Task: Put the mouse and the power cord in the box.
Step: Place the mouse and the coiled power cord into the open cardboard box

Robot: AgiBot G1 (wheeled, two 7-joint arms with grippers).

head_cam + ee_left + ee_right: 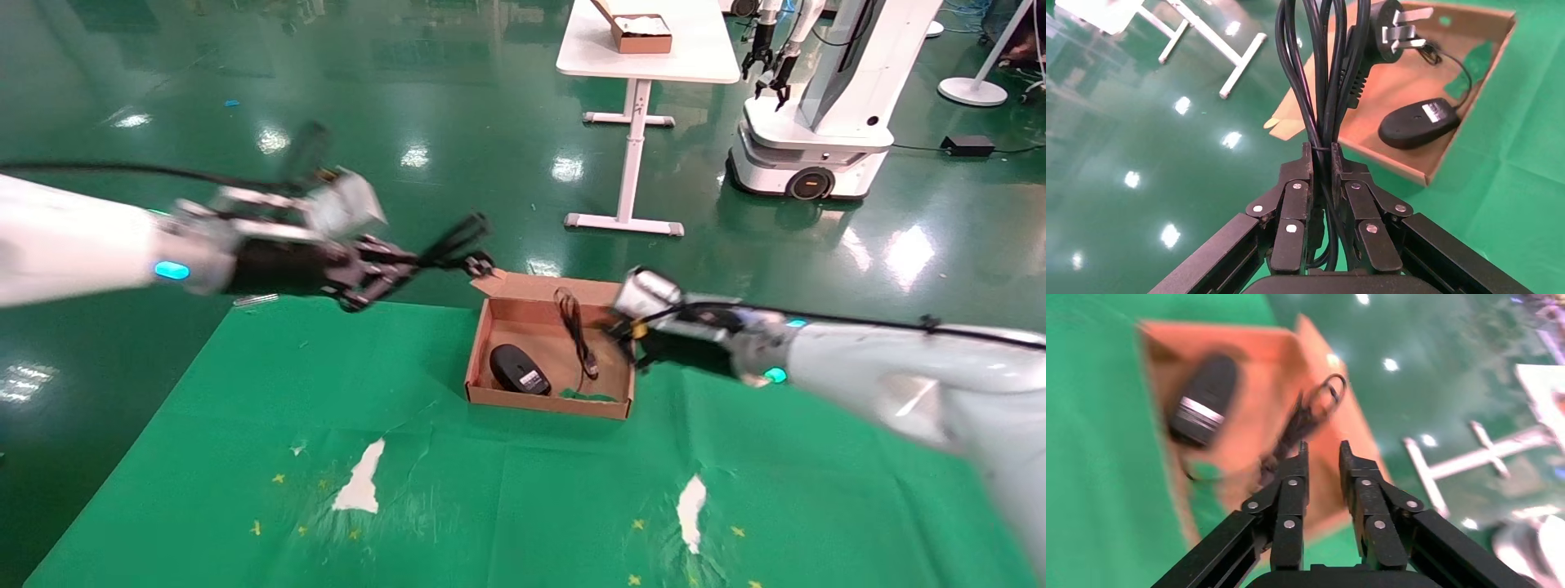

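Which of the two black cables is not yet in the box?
The thick power cord, held by the left gripper; the mouse's thin cable lies inside the box.

mouse (519, 369): 1 | power cord (1324, 79): 1 | box (549, 403): 1 | pincers: 2

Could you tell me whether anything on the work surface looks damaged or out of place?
Yes: the green mat is torn, with two white gashes near its front. The small black oval mouse lies label-up in the shallow brown cardboard box.

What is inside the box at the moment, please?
The mouse lies label-up in the box, its thin cable beside it. The power cord isn't in: the left gripper holds it. No part of the floor looks covered.
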